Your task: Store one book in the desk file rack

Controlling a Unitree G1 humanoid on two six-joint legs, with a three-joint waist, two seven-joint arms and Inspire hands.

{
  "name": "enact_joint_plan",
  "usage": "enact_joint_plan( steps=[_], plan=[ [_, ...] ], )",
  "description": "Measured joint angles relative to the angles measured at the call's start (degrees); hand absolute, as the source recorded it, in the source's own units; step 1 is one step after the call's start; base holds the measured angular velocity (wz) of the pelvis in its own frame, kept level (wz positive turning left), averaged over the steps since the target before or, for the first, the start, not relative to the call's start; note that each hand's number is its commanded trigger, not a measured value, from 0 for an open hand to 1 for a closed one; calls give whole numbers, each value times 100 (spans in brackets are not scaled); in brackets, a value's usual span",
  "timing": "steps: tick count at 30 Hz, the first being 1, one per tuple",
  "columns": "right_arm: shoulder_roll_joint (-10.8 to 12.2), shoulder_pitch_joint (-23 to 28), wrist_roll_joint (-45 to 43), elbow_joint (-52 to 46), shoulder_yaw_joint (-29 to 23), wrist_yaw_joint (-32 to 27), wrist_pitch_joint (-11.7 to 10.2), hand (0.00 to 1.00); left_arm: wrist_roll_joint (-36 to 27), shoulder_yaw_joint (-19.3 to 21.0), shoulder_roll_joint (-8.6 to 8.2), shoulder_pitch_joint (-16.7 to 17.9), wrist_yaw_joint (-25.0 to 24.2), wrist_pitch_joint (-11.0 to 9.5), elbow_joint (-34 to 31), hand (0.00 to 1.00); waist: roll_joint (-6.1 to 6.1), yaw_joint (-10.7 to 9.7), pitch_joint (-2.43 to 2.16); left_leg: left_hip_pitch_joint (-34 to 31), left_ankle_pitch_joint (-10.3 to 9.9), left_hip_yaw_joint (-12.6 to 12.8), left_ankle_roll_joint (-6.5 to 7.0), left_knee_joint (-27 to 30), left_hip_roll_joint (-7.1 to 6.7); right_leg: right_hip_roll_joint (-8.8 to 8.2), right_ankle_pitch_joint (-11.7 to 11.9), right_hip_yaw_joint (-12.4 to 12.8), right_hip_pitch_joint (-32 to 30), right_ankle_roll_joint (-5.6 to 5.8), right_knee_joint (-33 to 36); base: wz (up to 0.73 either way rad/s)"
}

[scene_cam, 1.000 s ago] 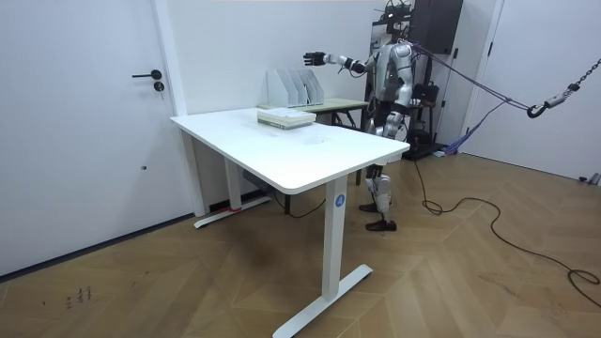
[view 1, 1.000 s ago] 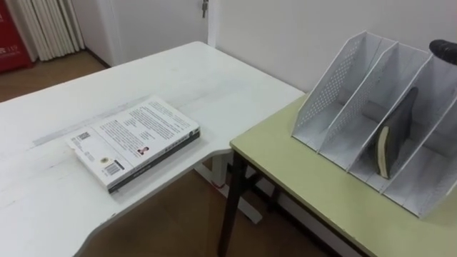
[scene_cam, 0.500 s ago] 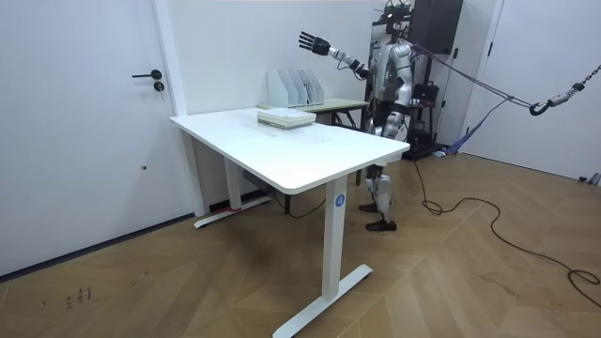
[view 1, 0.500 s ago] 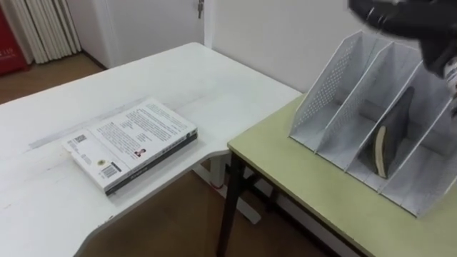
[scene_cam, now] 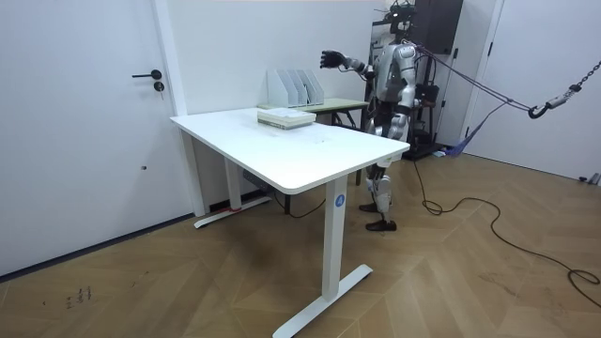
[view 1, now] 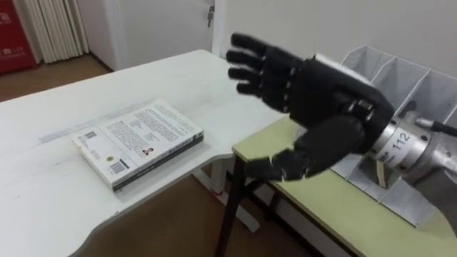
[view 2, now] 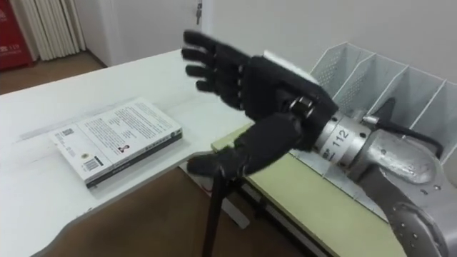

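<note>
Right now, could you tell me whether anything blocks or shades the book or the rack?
Left eye view: the open right hand hides much of the rack; the book lies unblocked and evenly lit, without glare. Room view: nothing covers either.

Your right hand (view 1: pixel 325 100) has left its place high above the file rack (view 1: pixel 382 68) and now hangs nearer, left of it, fingers spread, closer to the book (view 1: pixel 139 139).
</note>
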Motion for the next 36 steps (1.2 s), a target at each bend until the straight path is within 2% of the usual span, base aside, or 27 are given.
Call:
enact_joint_plan(
  steps=[2, 4, 6, 7, 9, 11, 13, 14, 16, 17, 18, 20, 22, 23, 24, 25, 27, 29, 30, 31, 33, 36],
  plan=[
    [1, 325, -311, 24, 225, 350, 10, 0, 24, -70, 59, -86, -7, 23, 68, 0, -42, 87, 25, -20, 0, -1, 0, -8, -1, -2, 0, -9, -22, 0, -1, 0],
    [5, 827, -748, 158, 459, 670, 10, 0, 8, -114, 80, -260, 4, 61, 249, 0, -63, 235, 29, -18, -5, -1, -1, -20, 0, 0, 0, -10, -26, 1, -5, 0],
    [73, 1468, -1742, 356, 745, 1140, 167, 0, -14, -186, 76, -383, -20, 87, 338, 0, -56, 341, 39, -34, -6, -4, 2, -4, -9, -19, 0, -87, -38, 2, -8, 6],
    [118, 1607, -2005, 432, 775, 1281, 202, 0, -11, -215, 78, -409, -29, 89, 383, 0, -47, 360, 43, -37, -5, -4, 2, -2, -9, -20, 0, -89, -34, 2, -15, 9],
    [267, 2143, -2858, 894, 797, 1581, 220, 0, -21, -303, 67, -507, -40, 78, 442, 0, -12, 422, 50, -41, -6, -31, 3, -3, -18, -26, 5, -108, -6, 10, -83, 4],
    [394, 2488, -3542, 1422, 798, 1602, 242, 0, -40, -416, 60, -604, 11, 64, 498, 0, 30, 430, 45, -72, -7, -74, 4, 1, -23, -32, 6, -124, -25, 12, -80, 7],
    [432, 2690, -4257, 1941, 802, 1648, 204, 0, -60, -491, 43, -622, 70, 55, 572, 0, 110, 435, 77, -95, -7, -82, 6, 3, -27, -33, 6, -126, -42, 12, -82, 2],
    [471, 2755, -4610, 2487, 802, 1607, 190, 0, -105, -517, 23, -645, 96, 58, 605, 0, 152, 411, 65, -95, -8, -82, 7, 3, -27, -38, 5, -142, -41, 13, -83, 0],
    [499, 2891, -5119, 2964, 622, 1488, 223, 0, -135, -514, -54, -625, 190, 35, 611, 0, 202, 405, 39, -94, -8, -69, 7, -6, -31, -46, 3, -147, -41, 16, -83, -4],
    [552, 2930, -5424, 3247, 453, 1329, 175, 0, -91, -501, -84, -605, 255, 42, 600, 0, 250, 340, 30, -91, -8, -62, 7, 12, -30, -41, 4, -142, -41, 16, -83, -5],
    [692, 2893, -5561, 3618, 278, 1211, 182, 0, 31, -464, -103, -610, 316, 53, 602, 0, 255, 300, -8, -83, -9, -56, 5, 13, -25, -32, 3, -140, -39, 15, -84, 0],
    [772, 2864, -5583, 4082, 98, 1142, 120, 0, 168, -415, -127, -601, 341, 78, 654, 0, 251, 314, -32, -47, -8, -49, 3, 11, -22, -22, 2, -128, -3, 12, -85, 0],
    [815, 2845, -5584, 4568, -85, 912, 107, 0, 205, -365, -158, -574, 408, 113, 661, 0, 268, 317, -31, 4, -10, -47, 5, 21, -35, -26, 0, -122, 78, 13, -120, 5],
    [814, 2847, -5695, 4875, -117, 587, 117, 0, 226, -304, -184, -542, 451, 158, 623, 0, 252, 316, -23, 5, -11, -23, 8, 18, -42, -31, 0, -105, 74, 23, -155, 10],
    [812, 2877, -6354, 5294, 84, 150, 144, 0, 223, -249, -208, -562, 504, 217, 621, 0, 300, 309, -54, 11, -10, 2, 11, 25, -48, -41, -4, -99, 97, 41, -172, 13],
    [837, 2919, -6648, 5555, 168, -65, 216, 0, 221, -230, -228, -562, 547, 235, 619, 0, 300, 308, -50, 15, -12, -2, 14, 20, -53, -46, -12, -118, 116, 54, -175, 19],
    [1135, 3181, -7372, 6419, 223, -706, 467, 0, 205, -214, -297, -505, 707, 225, 608, 0, 346, 308, -40, 79, -14, -3, 19, 12, -59, -61, -21, -144, 224, 69, -183, 11],
    [1373, 3351, -7317, 6989, 189, -1082, 442, 0, 90, -246, -339, -489, 803, 221, 608, 0, 397, 240, -31, 105, -16, 1, 18, 8, -54, -60, -25, -139, 244, 68, -188, -2],
    [1568, 3359, -7140, 7340, 22, -1320, 437, 0, 3, -277, -363, -482, 869, 181, 618, 0, 409, 143, -4, 110, -16, 2, 18, -9, -52, -57, -26, -129, 246, 68, -188, -4],
    [1662, 3361, -7016, 7470, -91, -1448, 429, 0, 0, -301, -384, -480, 910, 158, 625, 0, 435, 85, 5, 112, -16, 1, 18, -25, -52, -56, -26, -118, 248, 68, -187, -8],
    [1953, 3357, -6550, 7851, -478, -1810, 336, 0, 48, -315, -509, -438, 993, 101, 639, 0, 554, -75, 21, 214, -14, 24, 21, -101, -65, -49, -46, -49, 258, 72, -161, -19],
    [2207, 3277, -5926, 8191, -600, -2131, 251, 0, 269, -223, -552, -379, 1003, 88, 629, 0, 577, -186, 23, 321, -17, 13, 22, -150, -78, -46, -135, 58, 250, 77, -88, -12]
  ],
)
